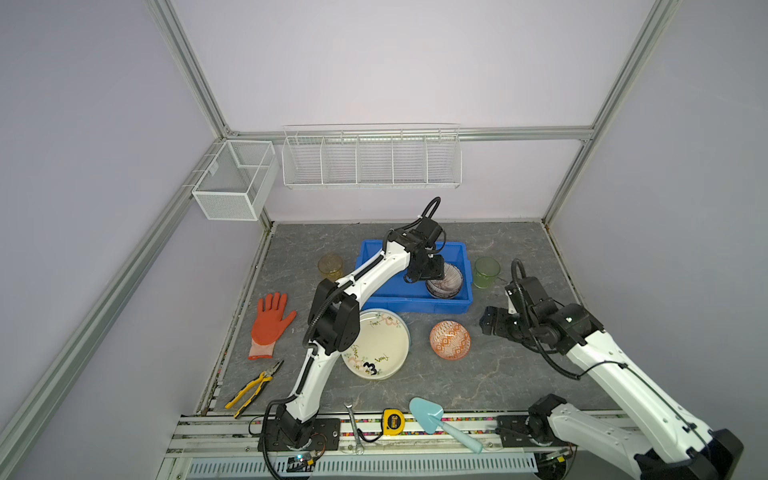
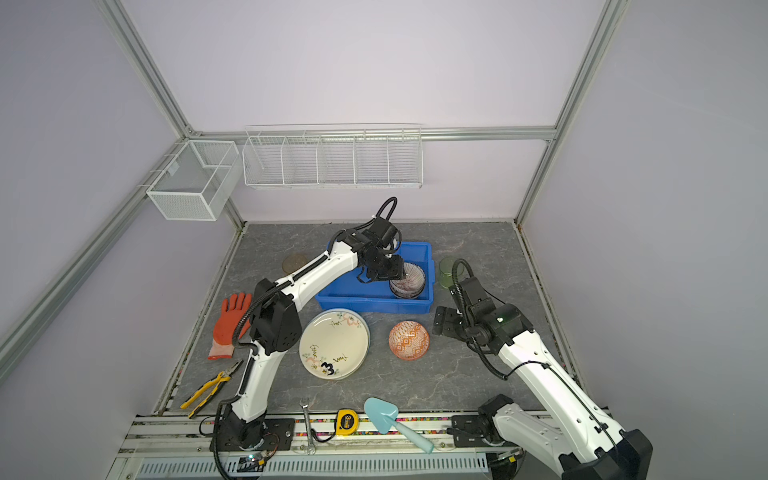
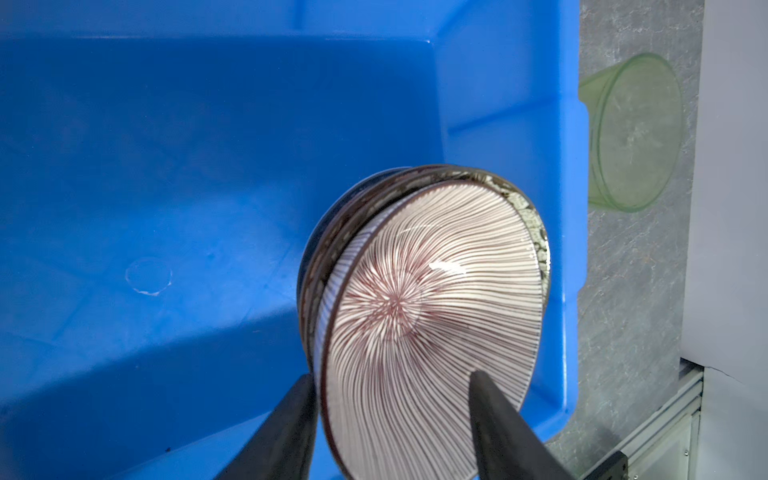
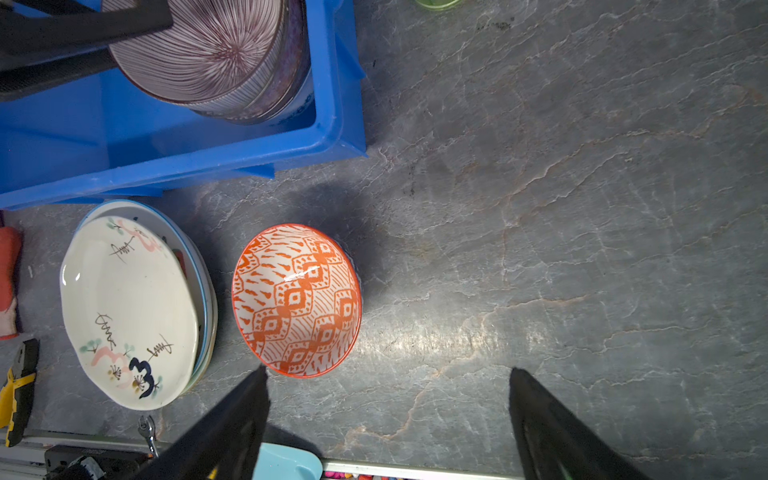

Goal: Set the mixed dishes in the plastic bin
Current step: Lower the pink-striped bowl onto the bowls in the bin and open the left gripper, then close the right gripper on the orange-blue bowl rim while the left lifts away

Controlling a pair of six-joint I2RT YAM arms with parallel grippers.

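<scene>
The blue plastic bin (image 1: 374, 291) (image 2: 332, 297) holds a stack of small bowls, topped by a purple-striped bowl (image 1: 446, 279) (image 3: 415, 311), in its right corner. My left gripper (image 1: 434, 272) (image 3: 391, 374) is open and straddles that bowl's rim, one finger outside and one inside. On the table stand an orange-white bowl (image 1: 449, 339) (image 4: 296, 300), a stack of plates topped by the cream plate marked "3" (image 1: 376, 345) (image 4: 129, 311), an amber cup (image 1: 331, 266) and a green cup (image 1: 487, 272) (image 3: 631, 133). My right gripper (image 1: 492, 322) (image 4: 387, 369) hangs open and empty right of the orange-white bowl.
An orange glove (image 1: 270, 324) and pliers (image 1: 253, 388) lie at the left. A wrench (image 1: 353, 424), a tape measure (image 1: 393, 421) and a light-blue trowel (image 1: 436, 419) lie along the front edge. White wire baskets (image 1: 372, 160) hang on the back wall.
</scene>
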